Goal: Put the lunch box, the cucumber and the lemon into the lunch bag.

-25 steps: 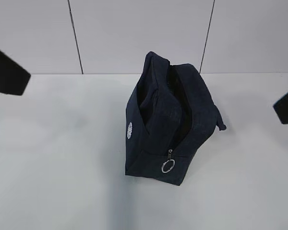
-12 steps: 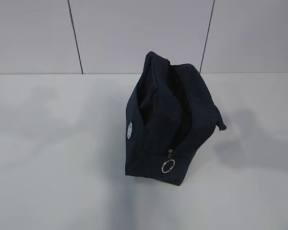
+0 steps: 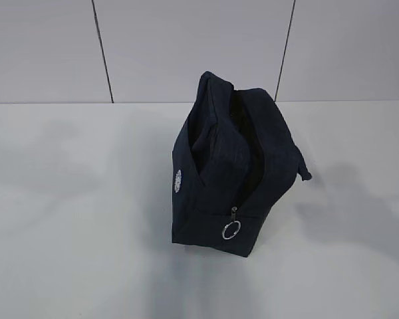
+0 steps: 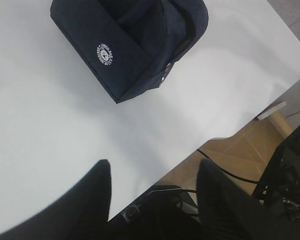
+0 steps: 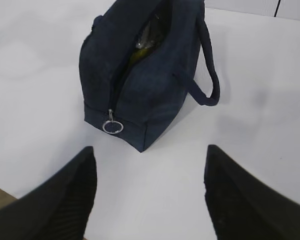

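- Lunch bag [image 3: 236, 166] stands upright mid-worktop [image 3: 73, 219], its top zipper open and the silver ring pull [image 3: 231, 230] hanging at the near end.
- Right wrist view shows something yellow-green inside the opening, likely the lemon [image 5: 139, 52]; lunch box and cucumber lie nowhere outside, so packing looks finished or nearly so.
- Left end effector [image 4: 152, 192] and right end effector [image 5: 150, 192] hang open, empty, well apart from the bag.
- A round white logo [image 4: 105, 54] marks the bag's side; its lettering is too small to read.
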Motion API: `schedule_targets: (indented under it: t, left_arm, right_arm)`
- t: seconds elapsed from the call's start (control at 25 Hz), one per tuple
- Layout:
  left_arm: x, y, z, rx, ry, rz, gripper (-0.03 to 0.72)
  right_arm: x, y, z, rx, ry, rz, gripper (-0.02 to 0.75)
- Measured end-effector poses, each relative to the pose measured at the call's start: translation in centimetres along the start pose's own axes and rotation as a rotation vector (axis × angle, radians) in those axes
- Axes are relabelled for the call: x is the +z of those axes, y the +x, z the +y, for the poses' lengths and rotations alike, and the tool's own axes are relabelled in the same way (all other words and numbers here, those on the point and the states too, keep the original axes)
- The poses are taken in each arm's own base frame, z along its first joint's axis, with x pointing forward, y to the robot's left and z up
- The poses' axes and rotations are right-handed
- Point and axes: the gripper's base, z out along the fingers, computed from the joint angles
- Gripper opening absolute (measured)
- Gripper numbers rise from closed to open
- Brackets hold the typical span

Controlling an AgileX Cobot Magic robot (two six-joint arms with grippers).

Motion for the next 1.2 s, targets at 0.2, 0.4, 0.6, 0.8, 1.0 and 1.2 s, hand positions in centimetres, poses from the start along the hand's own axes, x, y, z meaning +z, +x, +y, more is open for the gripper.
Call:
schedule_targets:
  t: [0.2,0.4,0.6,0.8,1.0,1.2]
  left_arm:
    - [0.0,-0.1,0.0,-0.001,0.001,-0.016,0.401]
    - [0.0,-0.3,0.0,0.000,0.000,-0.037,0.401]
    - [0.0,-0.6,0.0,0.000,0.001,-0.061,0.401]
    - [0.1,-0.7,0.0,-0.001,0.001,-0.070,0.401]
    - [0.5,-0.9,0.1,-0.004,-0.001,-0.067,0.401]
    - [0.5,-1.0,0.1,-0.004,-0.001,-0.078,0.400]
  right_arm:
    - [2.1,3.0,-0.5,0.037,0.008,0.028,0.512]
    - [3.0,4.0,-0.5,0.118,-0.006,-0.018,0.512]
    - [4.2,4.9,-0.8,0.178,0.000,-0.026,0.512]
    - [5.5,5.3,-1.3,0.206,0.033,-0.044,0.511]
    - [7.0,6.1,-0.8,0.173,0.018,-0.054,0.511]
    - [8.7,6.3,1.0,0.064,-0.056,-0.069,0.511]
